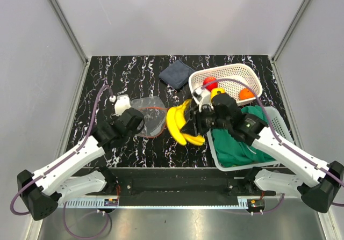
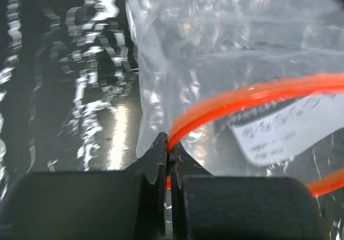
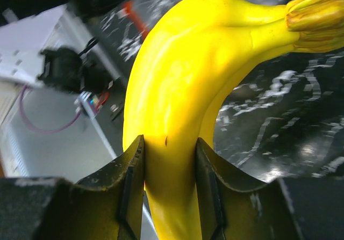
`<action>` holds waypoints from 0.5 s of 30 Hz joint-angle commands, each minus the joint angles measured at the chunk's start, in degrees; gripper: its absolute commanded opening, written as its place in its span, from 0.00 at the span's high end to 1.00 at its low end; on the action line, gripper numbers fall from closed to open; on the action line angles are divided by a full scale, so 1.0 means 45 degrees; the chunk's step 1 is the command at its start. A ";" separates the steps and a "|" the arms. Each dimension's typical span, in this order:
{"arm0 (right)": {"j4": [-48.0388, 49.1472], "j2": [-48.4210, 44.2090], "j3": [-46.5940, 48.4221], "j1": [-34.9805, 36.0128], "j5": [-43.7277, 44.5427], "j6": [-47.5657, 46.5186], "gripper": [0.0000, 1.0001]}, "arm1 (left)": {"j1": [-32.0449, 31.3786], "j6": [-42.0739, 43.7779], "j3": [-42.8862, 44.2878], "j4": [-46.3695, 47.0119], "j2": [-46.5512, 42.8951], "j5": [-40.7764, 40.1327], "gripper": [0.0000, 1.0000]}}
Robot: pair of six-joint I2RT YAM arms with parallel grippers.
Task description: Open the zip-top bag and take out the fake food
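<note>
The clear zip-top bag (image 1: 146,116) is held up above the black marbled table, its red-orange zip strip (image 2: 252,96) curving across the left wrist view. My left gripper (image 2: 170,148) is shut on that strip at the bag's near edge, and it sits at the bag's lower left (image 1: 138,124) in the top view. The bag looks empty apart from a white label (image 2: 285,127). Yellow bananas (image 1: 180,124), part of the fake food, hang just right of the bag. My right gripper (image 3: 170,159) is shut on the bananas (image 3: 177,79). A red apple (image 1: 210,82), an orange (image 1: 245,94) and a yellow piece (image 1: 217,92) lie in the white basket (image 1: 236,67).
A dark blue folded cloth (image 1: 177,73) lies at the back of the table, left of the white basket. A second white basket (image 1: 275,113) at the front right holds a green cloth (image 1: 236,143). Grey walls enclose the table on three sides.
</note>
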 commanded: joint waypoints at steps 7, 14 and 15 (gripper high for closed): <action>-0.0901 0.3250 0.3205 -0.4376 0.4548 -0.0876 1.00 | 0.0053 -0.2381 0.0080 -0.1016 -0.0553 -0.1662 1.00; -0.0608 0.6537 0.5278 -0.7425 0.5503 -0.1383 1.00 | 0.0053 -0.1582 0.0353 -0.0390 -0.0610 -0.0646 0.48; -0.0607 0.6850 0.5512 -0.7717 0.5679 -0.1578 1.00 | 0.0053 -0.1425 0.0411 -0.0332 -0.0688 -0.0470 0.41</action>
